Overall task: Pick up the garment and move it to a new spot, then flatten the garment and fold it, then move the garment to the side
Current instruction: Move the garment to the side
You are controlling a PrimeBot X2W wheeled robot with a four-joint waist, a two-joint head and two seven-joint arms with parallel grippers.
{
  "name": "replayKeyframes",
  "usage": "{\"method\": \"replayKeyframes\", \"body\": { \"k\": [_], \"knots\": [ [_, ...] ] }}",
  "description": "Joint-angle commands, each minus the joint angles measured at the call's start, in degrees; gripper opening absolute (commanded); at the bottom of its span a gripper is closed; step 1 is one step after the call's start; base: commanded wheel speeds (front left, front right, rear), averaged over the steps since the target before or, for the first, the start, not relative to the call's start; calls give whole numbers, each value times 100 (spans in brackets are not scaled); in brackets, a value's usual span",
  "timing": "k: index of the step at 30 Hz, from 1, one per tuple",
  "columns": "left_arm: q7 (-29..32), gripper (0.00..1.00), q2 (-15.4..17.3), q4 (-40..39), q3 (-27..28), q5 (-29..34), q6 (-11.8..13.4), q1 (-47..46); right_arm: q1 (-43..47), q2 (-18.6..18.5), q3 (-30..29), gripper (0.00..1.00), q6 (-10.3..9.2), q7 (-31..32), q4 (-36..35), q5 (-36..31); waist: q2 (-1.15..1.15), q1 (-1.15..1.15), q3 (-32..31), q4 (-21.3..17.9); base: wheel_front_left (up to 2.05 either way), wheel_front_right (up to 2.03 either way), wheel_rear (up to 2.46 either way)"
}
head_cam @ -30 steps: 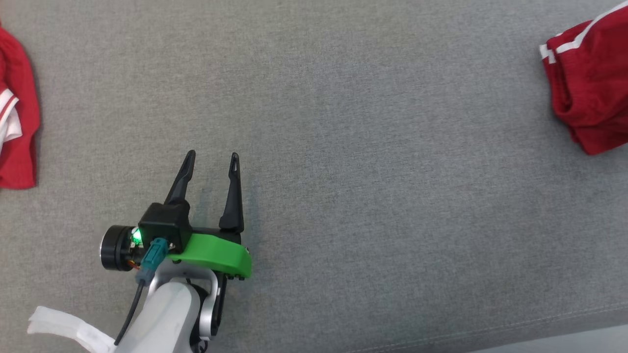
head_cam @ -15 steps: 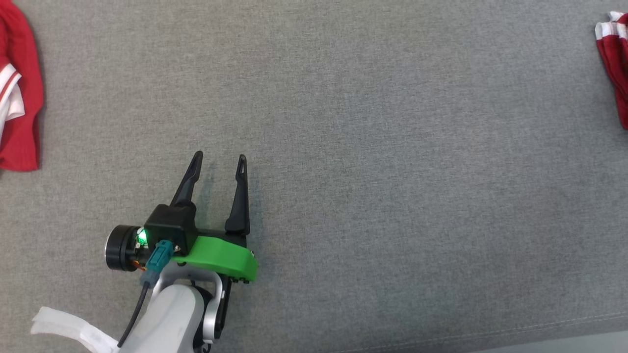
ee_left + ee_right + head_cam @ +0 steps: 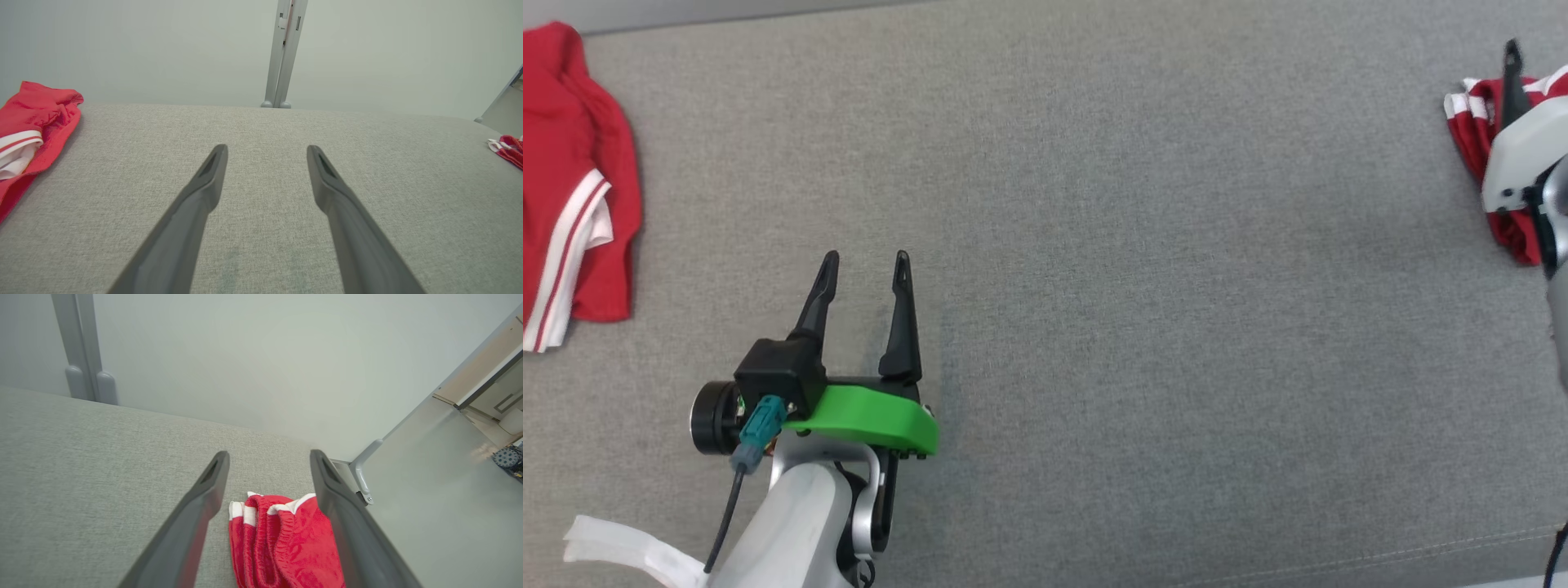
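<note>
- The right gripper (image 3: 269, 455), shut a second ago, now stands with fingers spread above the folded red garment (image 3: 286, 539). The garment lies released at the right edge of the grey fabric-topped table (image 3: 1176, 286).
- That release suggests the final step, moving the garment aside, is likely complete.
- The left gripper (image 3: 865, 260) hangs open and empty over the table's bare middle.
- A second red garment (image 3: 572, 163) lies at the left edge; no container is in use.
</note>
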Motion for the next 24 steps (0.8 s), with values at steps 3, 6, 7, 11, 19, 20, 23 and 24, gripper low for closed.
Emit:
{"method": "replayKeyframes", "body": {
  "k": [3, 6, 7, 11, 19, 20, 23, 24],
  "knots": [
    [-116, 100, -41, 240, 116, -148, -60, 81, 353, 337, 387, 100, -10, -171, -70, 255, 0, 0, -783, 156, 0, 0, 0],
    [-175, 100, -44, 457, 204, -188, -67, 200, 685, 565, 601, 100, -10, -341, -317, 434, 0, 0, -1072, 227, 0, 0, 0],
    [-201, 100, -41, 523, 250, -190, -54, 240, 861, 712, 617, 100, -10, -398, -438, 568, 0, 0, -1168, 250, 0, 0, 0],
    [-235, 100, -31, 705, 401, -219, -34, 544, 1556, 1179, 682, 100, -10, -491, -998, 862, 0, 0, -1438, 294, 0, 0, 0],
    [-254, 100, -42, 618, 485, -150, -10, 1233, 3420, 1675, 530, 100, -10, -491, -2630, 1139, 0, 0, -1777, 430, 0, 0, 0],
    [-255, 100, -54, 584, 480, -141, -10, 1301, 3634, 1696, 522, 100, -10, -462, -2848, 1155, 0, 0, -1793, 443, 0, 0, 0],
    [-252, 100, -98, 534, 442, -145, -40, 1473, 4139, 1726, 592, 100, -9, -364, -3373, 1325, 0, 0, -1836, 481, 0, 0, 0],
    [-253, 100, -123, 527, 425, -162, -57, 1516, 4326, 1728, 657, 100, -9, -321, -3546, 1468, 0, 0, -1862, 502, 0, 0, 0]
  ]
}}
